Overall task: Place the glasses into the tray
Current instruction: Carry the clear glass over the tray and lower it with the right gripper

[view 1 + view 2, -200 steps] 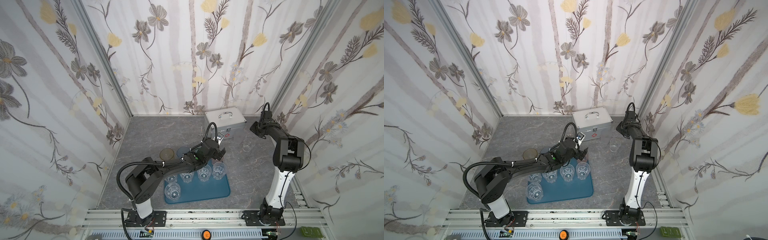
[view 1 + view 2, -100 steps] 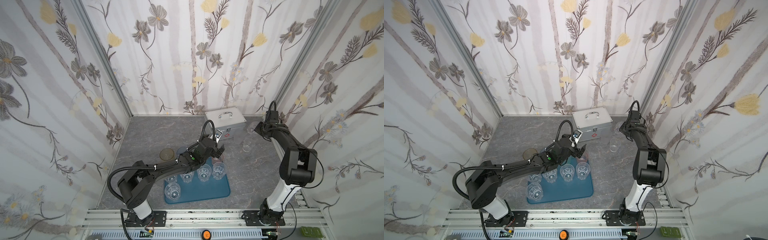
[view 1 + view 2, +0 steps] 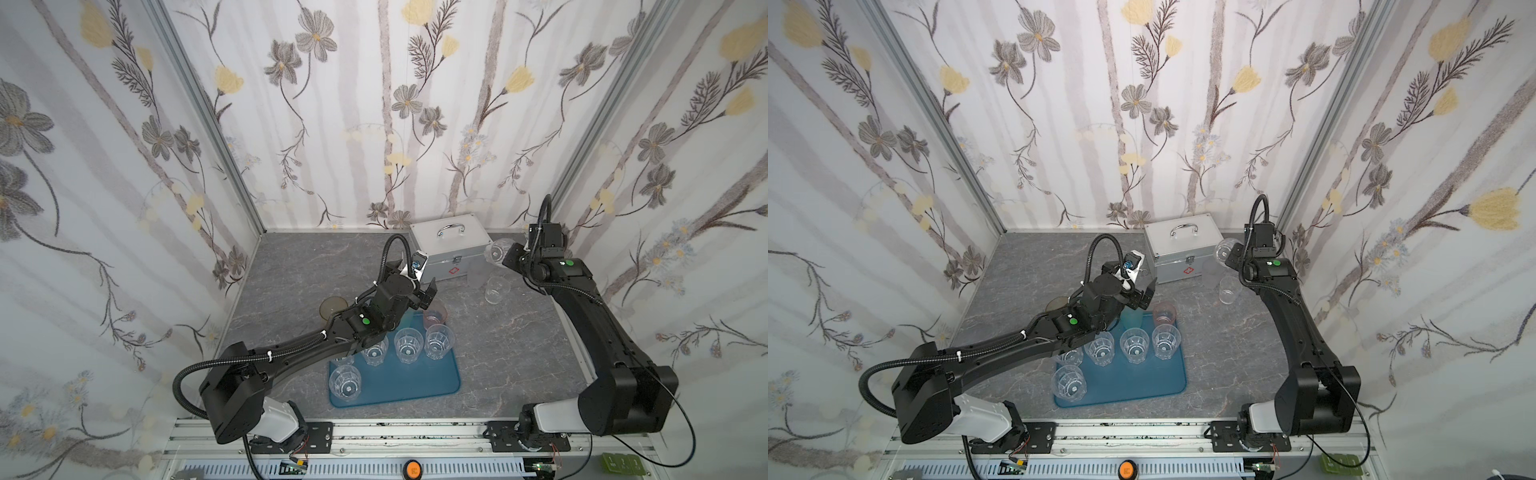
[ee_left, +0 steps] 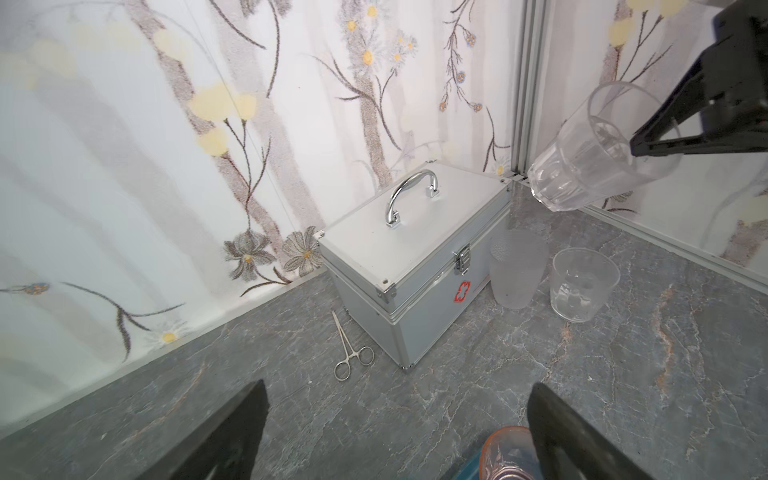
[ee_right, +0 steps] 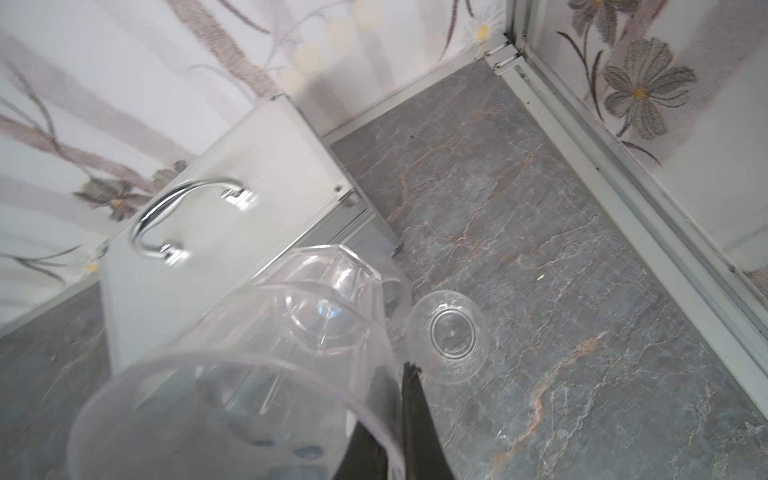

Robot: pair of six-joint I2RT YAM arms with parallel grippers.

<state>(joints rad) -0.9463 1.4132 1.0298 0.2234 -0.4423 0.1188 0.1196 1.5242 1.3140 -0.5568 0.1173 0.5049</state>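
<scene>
The teal-blue tray (image 3: pixel 415 386) lies near the front, with several clear glasses (image 3: pixel 408 345) upright on it. A short pink glass (image 3: pixel 435 312) and a teal one (image 3: pixel 1131 318) stand at its far edge. My left gripper (image 3: pixel 413 282) hangs open above that edge, nothing between its jaws (image 4: pixel 399 388). My right gripper (image 3: pixel 513 257) is shut on the rim of a clear glass (image 3: pixel 495 251), held tilted in the air by the case's right end (image 5: pixel 249 353). Below it a frosted glass (image 4: pixel 517 270) and a short clear glass (image 4: pixel 584 282) stand on the table.
A silver metal case (image 3: pixel 449 245) with a handle stands against the back wall. Steel forceps (image 4: pixel 351 353) lie on the table beside its left corner. A brownish round glass (image 3: pixel 332 308) sits left of the tray, partly behind my left arm. Walls close in on three sides.
My right gripper has closed on the clear glass and lifted it off the table, the arm swinging out to the right. My left gripper stays open and has risen slightly toward the back.
</scene>
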